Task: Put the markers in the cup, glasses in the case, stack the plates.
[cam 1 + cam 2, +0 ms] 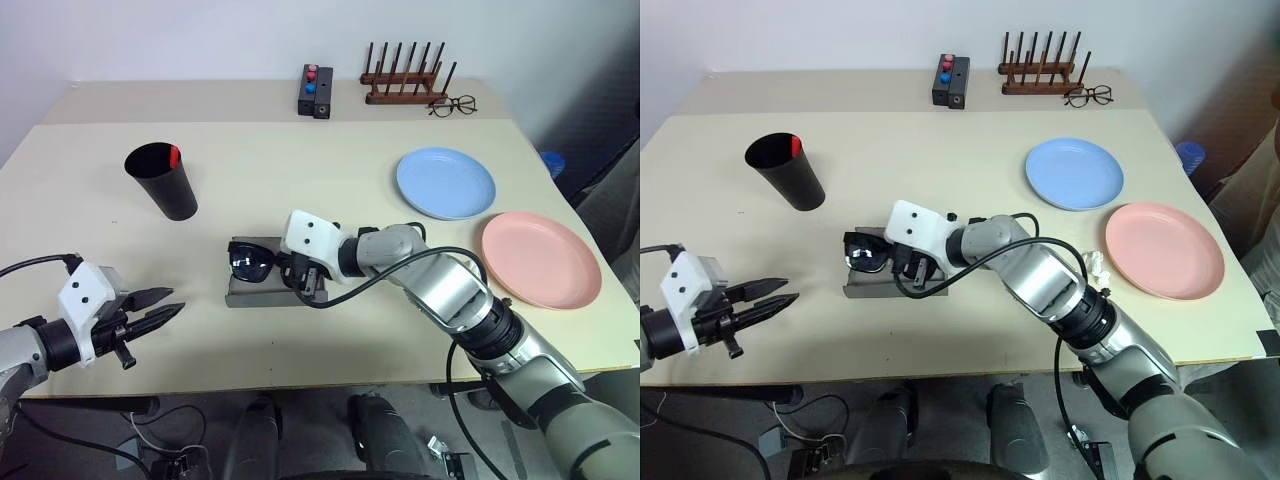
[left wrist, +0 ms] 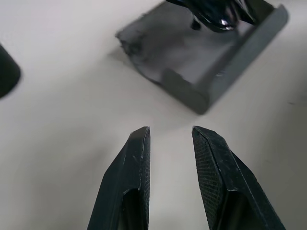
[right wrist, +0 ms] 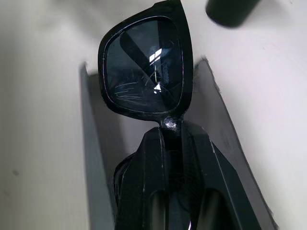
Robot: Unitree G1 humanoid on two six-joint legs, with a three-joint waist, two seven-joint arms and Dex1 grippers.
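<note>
Nearest the table's front edge, the left gripper [image 1: 160, 303] hovers with its fingers slightly parted, grasping nothing. Just beyond, the right gripper [image 3: 169, 128] is clenched on the bridge of the sunglasses [image 1: 252, 260], held over the open grey case [image 1: 262, 291]. Farther back-left stands the black cup [image 1: 163, 181] with a red-capped marker [image 1: 175, 155] inside. Right of centre lie the pink plate [image 1: 541, 258] and blue plate [image 1: 445, 182], side by side, unstacked.

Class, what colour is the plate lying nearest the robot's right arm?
Salmon pink: the pink plate, best seen in the left eye view.
</note>
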